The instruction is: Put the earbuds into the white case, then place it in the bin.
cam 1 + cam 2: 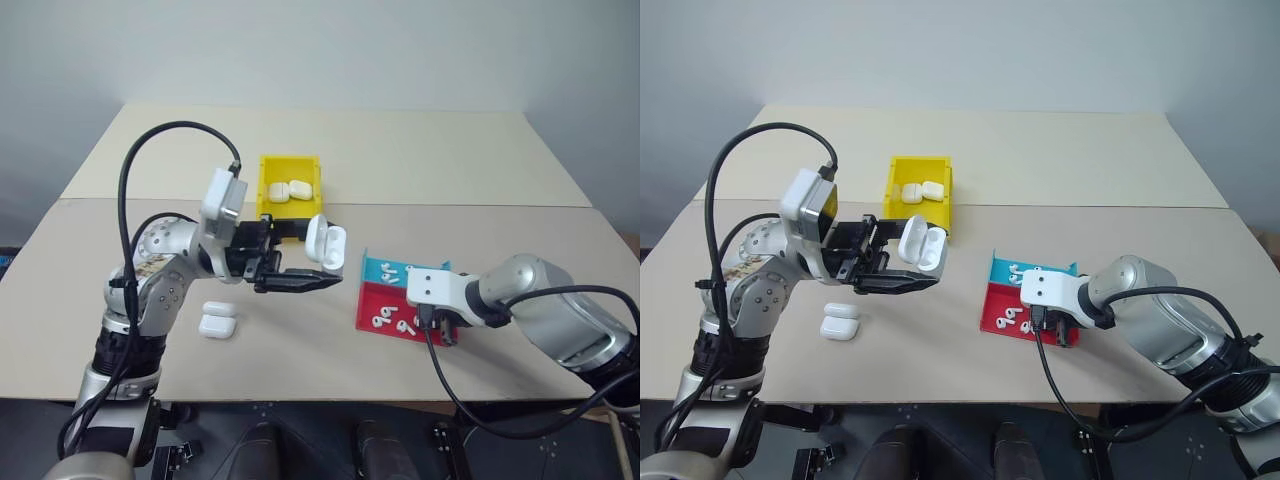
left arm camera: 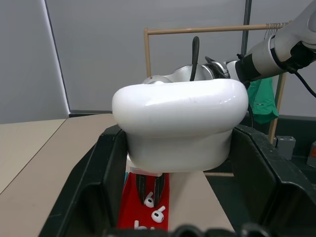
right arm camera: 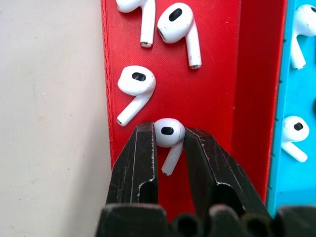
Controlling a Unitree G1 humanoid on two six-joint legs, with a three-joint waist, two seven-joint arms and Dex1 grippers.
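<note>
The white case (image 2: pixel 180 123) hides most of the red tray (image 2: pixel 129 210) behind it, the right gripper (image 3: pixel 168 148) covers part of one earbud (image 3: pixel 169 140), and the teal tray (image 3: pixel 301 89) runs off the edge.

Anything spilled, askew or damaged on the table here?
Nothing stands out. The earbuds lie inside the red tray and the teal tray, two cases sit in the yellow bin, and one open case rests on the table.
</note>
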